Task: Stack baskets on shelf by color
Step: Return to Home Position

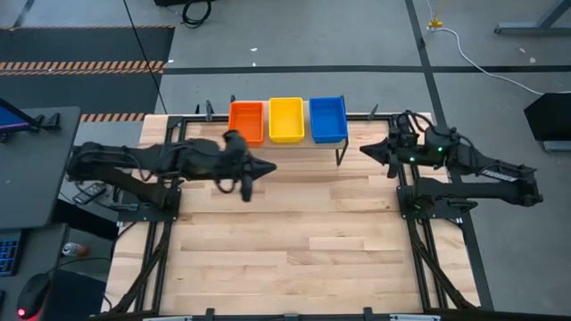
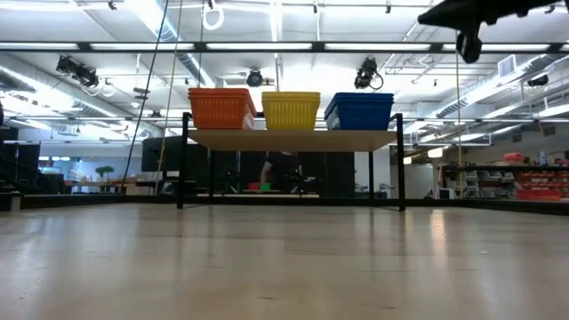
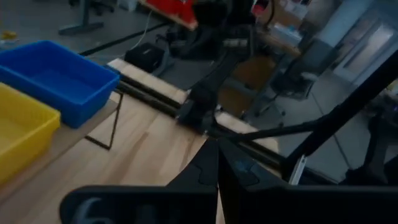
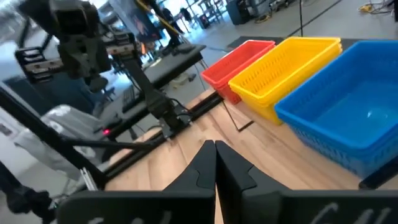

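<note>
Sorting looks finished: orange baskets (image 1: 247,121), yellow baskets (image 1: 286,119) and blue baskets (image 1: 327,119) are sitting side by side on the shelf (image 2: 293,140). The left gripper (image 1: 265,168) is hovering just before the shelf and the right gripper (image 1: 366,150) is hovering off its blue end, both pinched closed and holding nothing. Homing both arms seems to be what's left.

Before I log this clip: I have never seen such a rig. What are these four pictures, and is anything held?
The machine is a two-armed robot at a wooden table. One picture looks straight down, one level across the tabletop, two from cameras on the wrists. On a low light-wood shelf with black legs stand an orange plastic mesh basket, a yellow basket and a blue basket, side by side; whether more nest inside each, I cannot tell. The left gripper and right gripper hang above the table near the shelf, both shut, holding nothing.
</note>
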You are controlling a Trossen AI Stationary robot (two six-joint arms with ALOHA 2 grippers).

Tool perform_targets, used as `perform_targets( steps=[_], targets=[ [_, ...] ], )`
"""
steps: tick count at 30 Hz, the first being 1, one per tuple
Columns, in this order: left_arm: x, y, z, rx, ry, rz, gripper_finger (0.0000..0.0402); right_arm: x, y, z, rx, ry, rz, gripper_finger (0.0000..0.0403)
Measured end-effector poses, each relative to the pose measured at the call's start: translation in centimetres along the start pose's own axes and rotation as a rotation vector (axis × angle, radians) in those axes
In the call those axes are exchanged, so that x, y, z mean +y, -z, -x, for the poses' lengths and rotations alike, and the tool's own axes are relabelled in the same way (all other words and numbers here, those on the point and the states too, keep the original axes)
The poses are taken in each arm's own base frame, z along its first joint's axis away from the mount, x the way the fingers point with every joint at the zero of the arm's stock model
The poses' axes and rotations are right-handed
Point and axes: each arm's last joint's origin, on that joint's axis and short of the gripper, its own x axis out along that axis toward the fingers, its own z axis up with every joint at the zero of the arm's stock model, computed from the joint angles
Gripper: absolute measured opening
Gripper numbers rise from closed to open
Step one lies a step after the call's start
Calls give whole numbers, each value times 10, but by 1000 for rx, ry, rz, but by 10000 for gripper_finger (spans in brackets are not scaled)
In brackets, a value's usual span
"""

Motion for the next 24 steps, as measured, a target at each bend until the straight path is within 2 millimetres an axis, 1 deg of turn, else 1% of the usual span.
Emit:
perform_targets(
  steps=[5, 8, 12, 18, 21, 24],
  targets=[
    [33, 36, 29, -68, 17, 51, 1, -14, 22, -10, -34, -13, -22, 3],
    [49, 55, 48, -127, 44, 74, 2, -22, 34, -16, -81, -6, -44, 3],
    [69, 83, 69, -157, 66, 105, 1, -32, 47, -22, -176, -4, -68, 3],
    [91, 106, 102, -187, 79, 116, 2, -43, 62, -24, -268, -6, -103, 3],
    [99, 112, 120, -172, 71, 138, 2, -47, 66, -22, -279, -8, -122, 3],
    [106, 116, 137, -173, 65, 144, 3, -48, 66, -19, -298, -9, -123, 3]
  ],
)
